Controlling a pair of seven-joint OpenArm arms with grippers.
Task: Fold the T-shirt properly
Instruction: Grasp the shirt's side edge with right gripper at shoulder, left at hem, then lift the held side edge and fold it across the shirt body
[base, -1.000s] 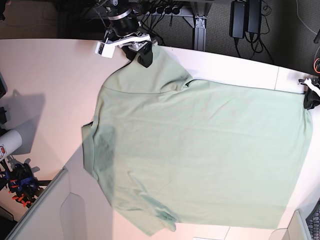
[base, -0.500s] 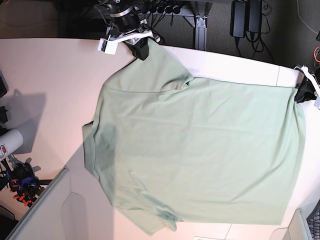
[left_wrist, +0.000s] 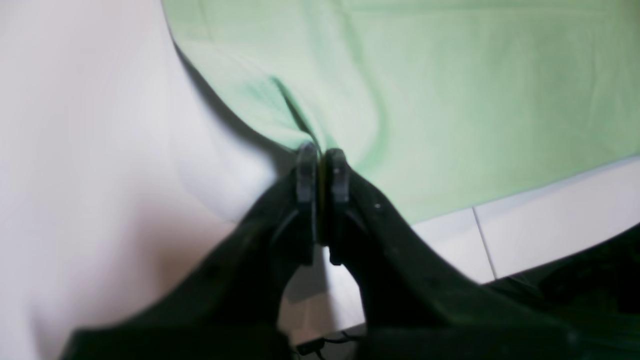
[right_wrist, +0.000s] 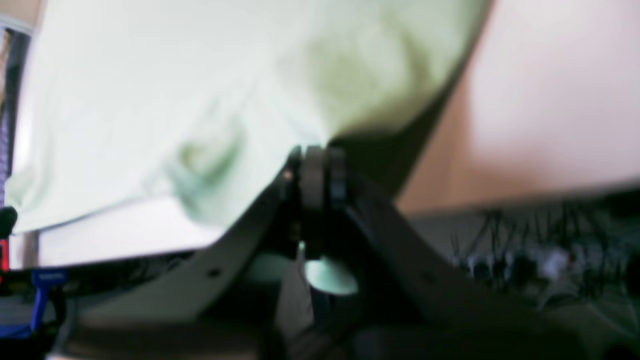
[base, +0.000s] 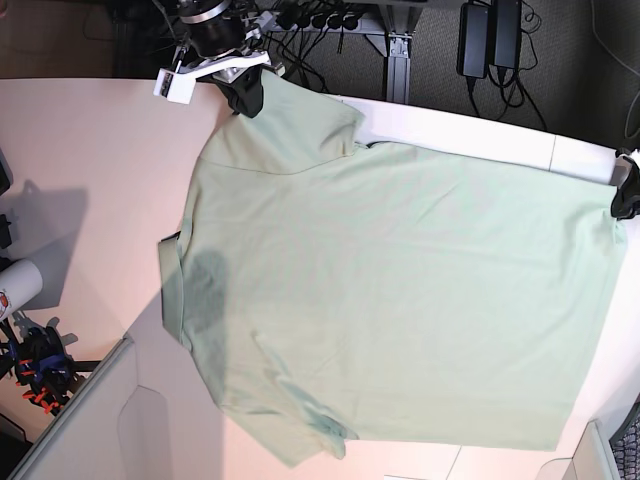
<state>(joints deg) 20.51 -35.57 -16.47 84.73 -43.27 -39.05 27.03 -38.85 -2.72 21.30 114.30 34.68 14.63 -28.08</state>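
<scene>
Both arms reach wide apart, the left tool (left_wrist: 321, 162) and right tool (right_wrist: 320, 167) each pinched shut.

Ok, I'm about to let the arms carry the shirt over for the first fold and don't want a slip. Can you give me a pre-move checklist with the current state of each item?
1. Left hand closed on the T-shirt: ok, cloth is pinched between its tips at the edge.
2. Right hand closed on the shirt: ok, it grips the sleeve end at the table's far edge.
3. How deep each bite goes: left, just at the tips; right, cannot tell, its wrist view is blurred.
4. Body lying flat on the table: ok, only light wrinkles.
5. Near sleeve smooth: not ok, it is bunched by the near table edge.
6. Cloth taut between hands: cannot tell.
</scene>
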